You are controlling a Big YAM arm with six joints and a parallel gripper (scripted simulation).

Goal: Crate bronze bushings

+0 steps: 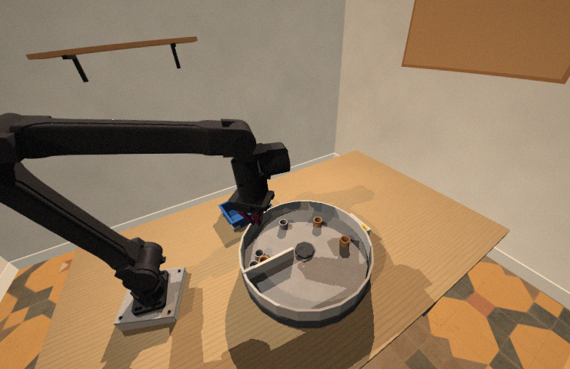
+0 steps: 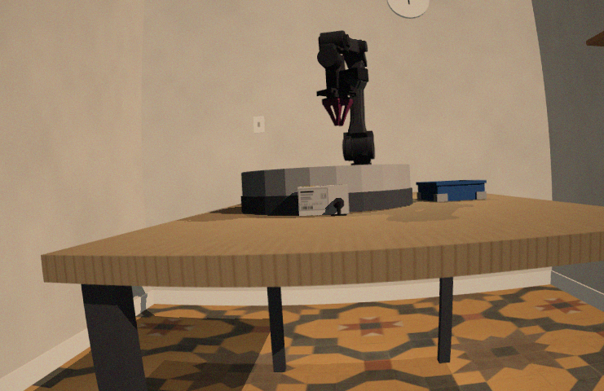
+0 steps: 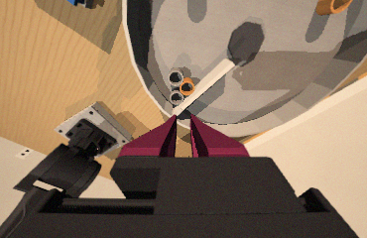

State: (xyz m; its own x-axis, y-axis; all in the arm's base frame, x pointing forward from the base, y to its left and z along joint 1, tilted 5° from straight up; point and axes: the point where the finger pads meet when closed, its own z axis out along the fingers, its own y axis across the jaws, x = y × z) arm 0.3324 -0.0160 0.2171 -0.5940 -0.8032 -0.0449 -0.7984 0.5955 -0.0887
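Note:
My gripper (image 1: 255, 224) (image 2: 338, 125) (image 3: 183, 119) is nearly closed and empty, high above the turning table's divider side. The grey walled turning table (image 1: 311, 313) (image 2: 311, 177) holds three bronze and three steel bushings. One bronze bushing (image 1: 318, 224) stands at the back, another bronze bushing (image 1: 345, 243) (image 3: 325, 8) at the right. The third bronze bushing (image 1: 266, 258) (image 3: 191, 89) is crowded against the white divider, beside a steel bushing (image 1: 259, 254) (image 3: 176, 77) and another steel bushing (image 1: 253, 264) (image 3: 176, 97). One steel bushing (image 1: 283, 225) stands apart. The blue crate (image 1: 228, 213) (image 2: 455, 191) is partly hidden in the top view; its contents cannot be fully seen.
The white divider (image 1: 274, 260) (image 3: 206, 85) runs from the dark hub (image 1: 305, 250) (image 3: 246, 42) to the wall. A white labelled box (image 2: 314, 200) stands against the turning table's outer side. The arm's base plate (image 1: 178, 287) (image 3: 109, 124) is on the wooden table (image 1: 446, 221).

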